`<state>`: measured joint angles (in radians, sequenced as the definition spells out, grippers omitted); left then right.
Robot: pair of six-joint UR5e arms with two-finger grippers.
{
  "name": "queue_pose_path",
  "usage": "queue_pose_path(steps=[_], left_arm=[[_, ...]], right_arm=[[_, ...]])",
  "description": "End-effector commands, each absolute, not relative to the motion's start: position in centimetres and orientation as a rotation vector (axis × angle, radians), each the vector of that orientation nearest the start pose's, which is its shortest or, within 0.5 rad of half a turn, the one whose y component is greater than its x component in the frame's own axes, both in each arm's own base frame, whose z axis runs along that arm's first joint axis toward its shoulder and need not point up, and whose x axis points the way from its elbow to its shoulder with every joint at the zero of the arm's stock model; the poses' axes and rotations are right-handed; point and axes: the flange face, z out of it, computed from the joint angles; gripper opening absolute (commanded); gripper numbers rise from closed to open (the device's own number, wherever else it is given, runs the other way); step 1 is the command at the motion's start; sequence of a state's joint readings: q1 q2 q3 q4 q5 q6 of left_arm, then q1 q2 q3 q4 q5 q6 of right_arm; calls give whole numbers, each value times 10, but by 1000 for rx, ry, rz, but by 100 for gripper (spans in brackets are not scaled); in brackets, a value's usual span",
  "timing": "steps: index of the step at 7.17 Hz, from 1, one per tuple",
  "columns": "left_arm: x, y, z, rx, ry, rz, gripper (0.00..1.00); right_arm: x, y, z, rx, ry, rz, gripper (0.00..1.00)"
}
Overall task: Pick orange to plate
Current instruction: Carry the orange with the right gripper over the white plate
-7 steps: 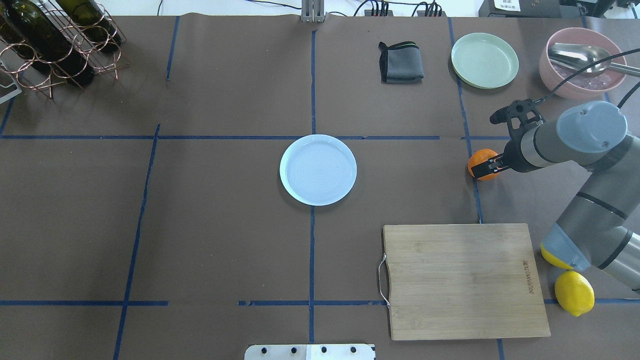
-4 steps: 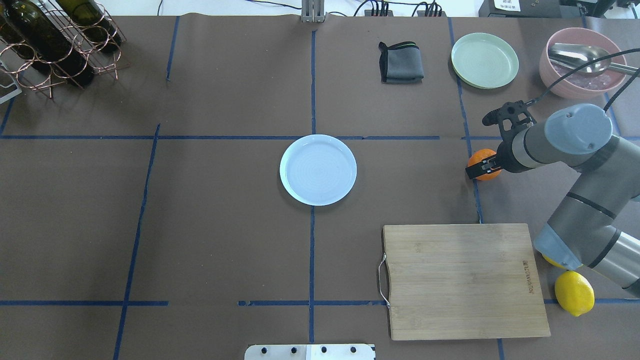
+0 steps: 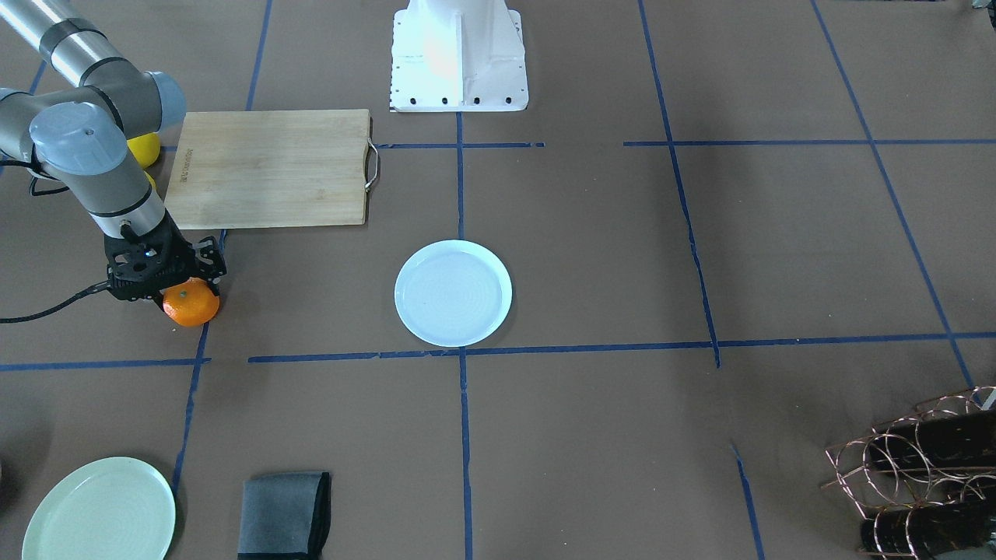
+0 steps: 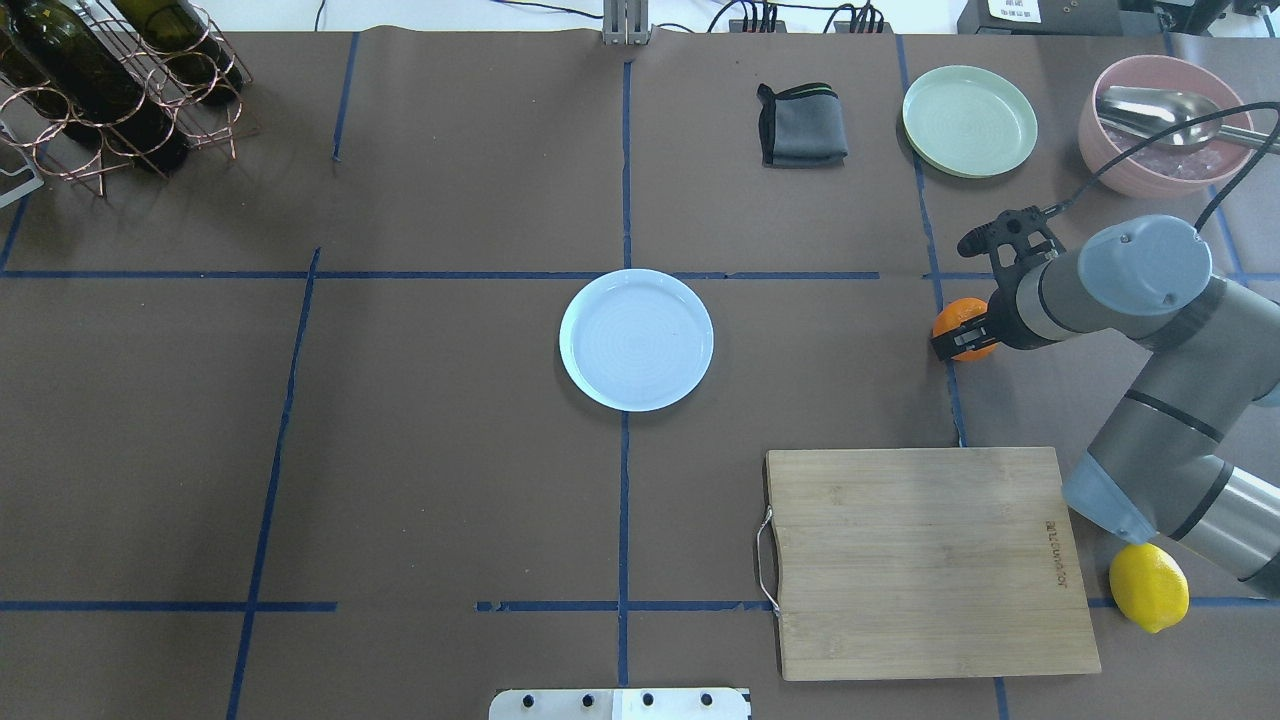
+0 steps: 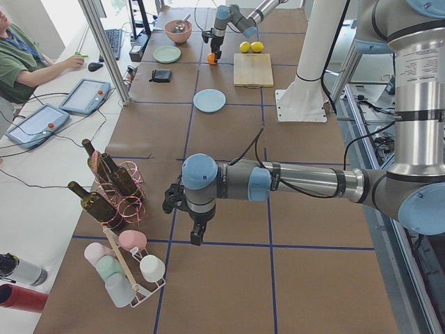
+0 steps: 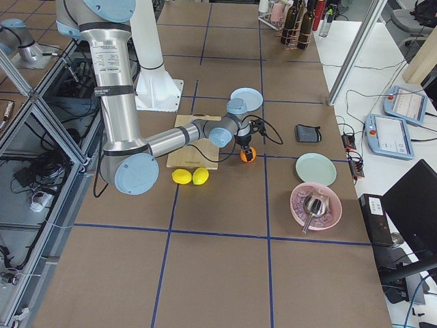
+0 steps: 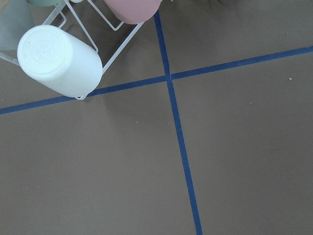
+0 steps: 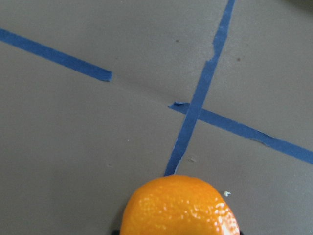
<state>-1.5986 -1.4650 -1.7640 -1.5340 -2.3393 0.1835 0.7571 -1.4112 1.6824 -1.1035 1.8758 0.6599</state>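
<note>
The orange (image 4: pixel 955 318) sits low over the brown table at the right, on a blue tape line, and fills the bottom of the right wrist view (image 8: pixel 180 205). My right gripper (image 4: pixel 961 334) is closing on it, with its black fingers on either side (image 3: pixel 184 291). The white, faintly bluish plate (image 4: pixel 636 340) lies empty at the table's middle, well to the left of the orange. My left gripper (image 5: pixel 197 233) shows only in the exterior left view, hanging over bare table near a cup rack; I cannot tell whether it is open or shut.
A bamboo cutting board (image 4: pixel 930 560) lies in front of the orange, a lemon (image 4: pixel 1148 586) beside it. A pale green plate (image 4: pixel 969 120), a pink bowl with a spoon (image 4: pixel 1160 125) and a grey cloth (image 4: pixel 802 125) lie behind. The bottle rack (image 4: pixel 110 80) stands far left.
My right gripper has shifted a little to the left around the orange. The arm's elbow now hides the second lemon. The plate has not moved.
</note>
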Motion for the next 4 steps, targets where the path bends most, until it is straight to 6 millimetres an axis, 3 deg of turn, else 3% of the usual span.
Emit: queue_pose_path(steps=[1,2,4], left_arm=[[-77,-447,617,130,760,167,100],[-77,-447,617,131,760,167,100],[-77,-447,613,136,759,168,100]], right_arm=[[-369,-492,436,390,-748,-259,32],[-386,-503,401,368,-750,-227,34],[-472,-504,280,303,-721,-124,38]])
